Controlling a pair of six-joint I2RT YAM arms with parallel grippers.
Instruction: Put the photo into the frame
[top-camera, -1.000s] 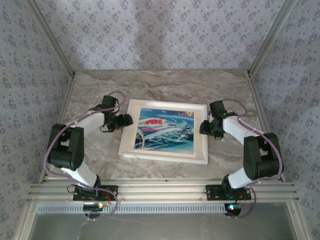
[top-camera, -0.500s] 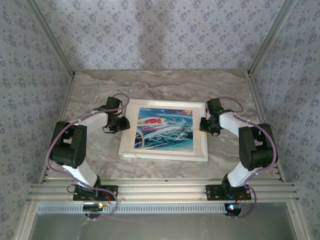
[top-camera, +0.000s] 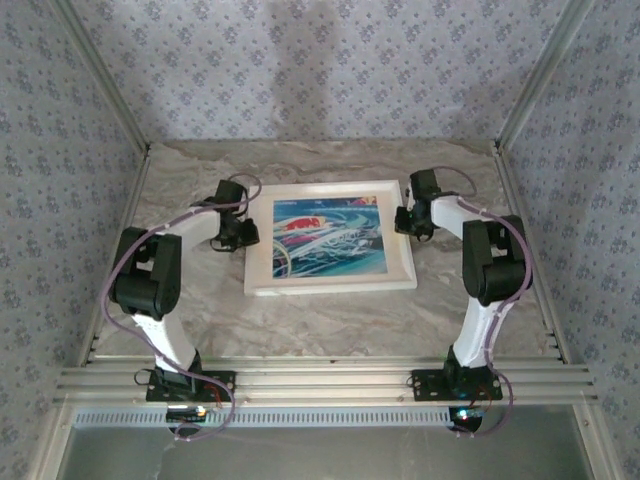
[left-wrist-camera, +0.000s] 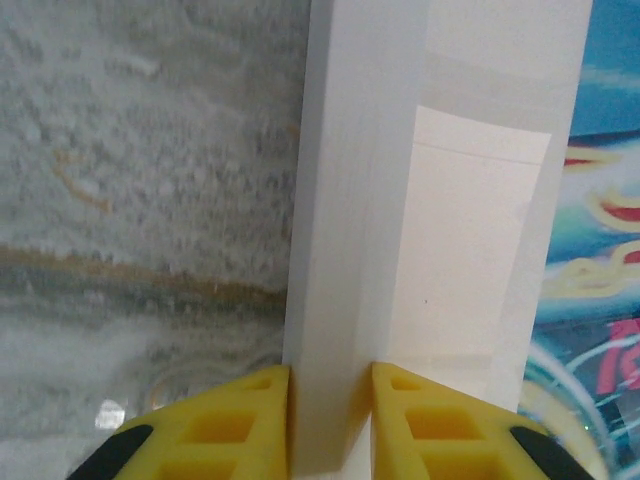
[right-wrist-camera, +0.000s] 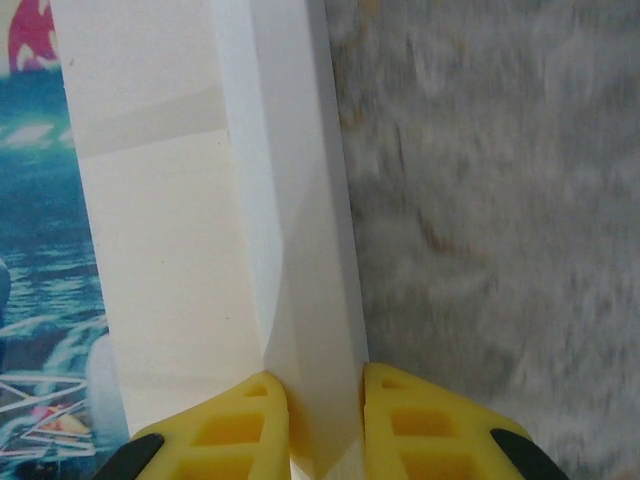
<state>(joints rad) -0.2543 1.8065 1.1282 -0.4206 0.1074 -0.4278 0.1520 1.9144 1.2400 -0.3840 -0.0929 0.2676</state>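
Top external: frame (top-camera: 330, 284) pinched from both sides

It's sitting mid table (top-camera: 330, 325), photo (top-camera: 328, 236) inside it, picture side up. The left gripper (top-camera: 246, 233) is closed on the left rail and the right gripper (top-camera: 404, 221) on the right rail (wrist views show yellow fingers (left-wrist-camera: 240, 425) squeezing the moulding).

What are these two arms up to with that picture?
Two robot arms are handling a white picture frame on a marble-patterned table. The left gripper pinches the frame's left side and the right gripper pinches its right side, each with its yellow fingers on either side of the moulding. The blue swirling photo lies face up inside the frame. Whether the frame is raised off the table cannot be told.
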